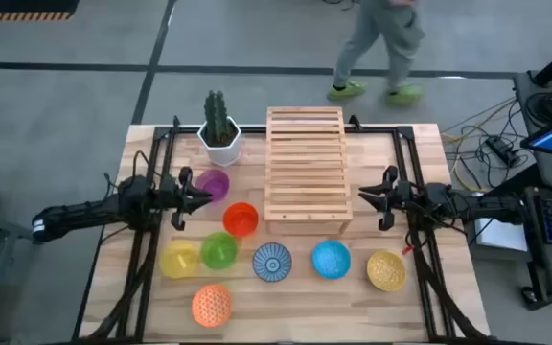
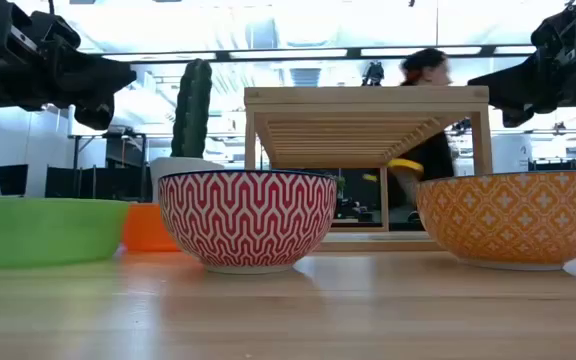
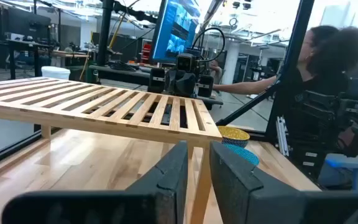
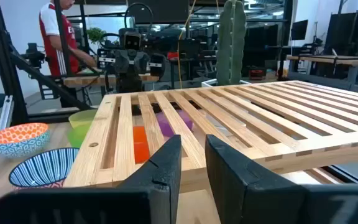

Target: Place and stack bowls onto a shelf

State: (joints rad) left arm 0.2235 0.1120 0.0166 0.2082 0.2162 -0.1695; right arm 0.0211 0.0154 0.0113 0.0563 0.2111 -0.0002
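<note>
The slatted wooden shelf (image 1: 305, 168) stands on its legs at the table's middle, toward the far side. Near it several bowls sit on their bases: purple (image 1: 214, 184), red-orange (image 1: 241, 218), yellow (image 1: 179, 259), green (image 1: 218, 250), blue-white patterned (image 1: 272, 262), blue (image 1: 331, 259), yellow lattice (image 1: 385, 270) and orange lattice (image 1: 212, 304). My left gripper (image 1: 202, 197) hovers level just left of the shelf, beside the purple bowl. Its fingers (image 3: 176, 171) stand a narrow gap apart with nothing between them. My right gripper (image 1: 357, 195) hovers level at the shelf's right side, likewise narrowly open (image 4: 193, 165) and empty.
A white pot with a cactus (image 1: 219, 134) stands at the shelf's far left corner. Dark frame rails (image 1: 151, 192) run along both table sides under the arms. A person (image 1: 381, 48) walks on the floor beyond the far edge. Bare tabletop lies near the front right corner (image 1: 353, 316).
</note>
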